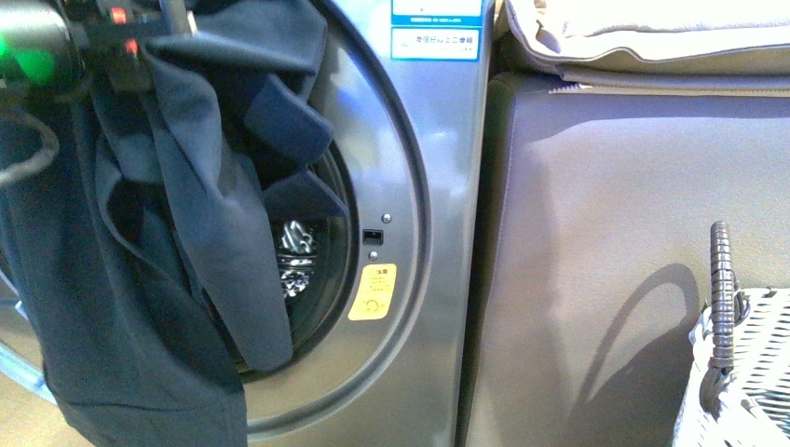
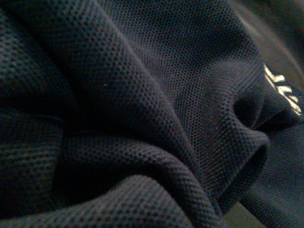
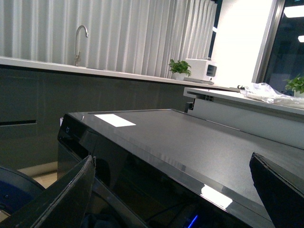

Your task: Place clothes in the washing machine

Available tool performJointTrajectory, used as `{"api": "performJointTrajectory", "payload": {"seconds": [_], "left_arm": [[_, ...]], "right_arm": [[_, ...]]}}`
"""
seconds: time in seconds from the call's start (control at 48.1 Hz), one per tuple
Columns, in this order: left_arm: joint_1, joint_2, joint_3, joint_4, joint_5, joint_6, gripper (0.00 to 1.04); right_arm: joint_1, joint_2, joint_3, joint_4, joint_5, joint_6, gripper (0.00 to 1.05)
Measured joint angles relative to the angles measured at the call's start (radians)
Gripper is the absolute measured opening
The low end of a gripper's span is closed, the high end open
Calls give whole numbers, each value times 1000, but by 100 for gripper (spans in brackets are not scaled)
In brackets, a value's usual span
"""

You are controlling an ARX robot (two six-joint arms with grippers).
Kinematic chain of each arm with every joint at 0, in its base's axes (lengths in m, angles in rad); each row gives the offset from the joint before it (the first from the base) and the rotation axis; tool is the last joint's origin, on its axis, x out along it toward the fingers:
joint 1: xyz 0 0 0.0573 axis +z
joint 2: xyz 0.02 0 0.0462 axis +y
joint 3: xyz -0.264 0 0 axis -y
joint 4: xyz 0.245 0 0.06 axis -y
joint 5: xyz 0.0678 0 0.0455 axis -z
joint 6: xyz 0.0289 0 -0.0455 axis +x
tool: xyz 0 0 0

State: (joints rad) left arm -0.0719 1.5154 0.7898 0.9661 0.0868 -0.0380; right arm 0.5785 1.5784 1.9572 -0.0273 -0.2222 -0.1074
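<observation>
While the left pincer grips the clothes at the mouth of the washing machine, they likely need pushing deeper inside; the right pincer gapes empty.

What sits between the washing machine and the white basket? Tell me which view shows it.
Between the washing machine and the basket stands only a plain grey panel, bare but for the handle's shadow. The front view shows it.

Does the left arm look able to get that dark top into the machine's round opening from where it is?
Probably yes. The left gripper holds the clothes right before the washing machine's open porthole, with the drum visible behind. Much cloth hangs below the rim, though, and might snag.
</observation>
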Motion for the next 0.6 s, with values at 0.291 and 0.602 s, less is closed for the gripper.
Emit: {"api": "performJointTrajectory", "payload": {"seconds": [0.291,0.602], "left_arm": [[20,80,-44,32,-1,-2,11],[31,192,-43,74,-5,-13,11]], "right_arm": [[0,0,0,0,0,0,97],[0,0,0,0,0,0,97]]}}
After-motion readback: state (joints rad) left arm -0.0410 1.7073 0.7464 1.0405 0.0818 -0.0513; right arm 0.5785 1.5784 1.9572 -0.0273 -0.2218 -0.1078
